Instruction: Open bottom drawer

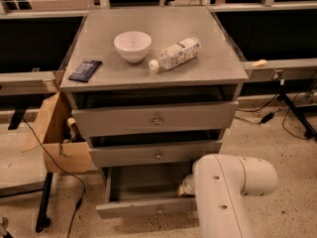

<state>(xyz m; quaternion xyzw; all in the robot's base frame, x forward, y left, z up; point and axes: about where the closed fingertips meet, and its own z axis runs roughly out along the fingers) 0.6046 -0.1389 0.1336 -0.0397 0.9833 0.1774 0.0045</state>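
Grey-fronted and slim, the bottom drawer (143, 208) is seen drawn out at the cabinet's foot; the pull is judged nearly done. The tool (186, 186) sits inside its right end, half hidden by the arm; its state cannot be told. Release and retreat are called for next.

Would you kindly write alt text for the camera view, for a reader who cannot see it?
A grey three-drawer cabinet has its bottom drawer pulled open; the robot's white arm reaches in from lower right, its gripper at the drawer's right side, mostly hidden by the arm. On top lie a white bowl, a tipped bottle and a dark packet.
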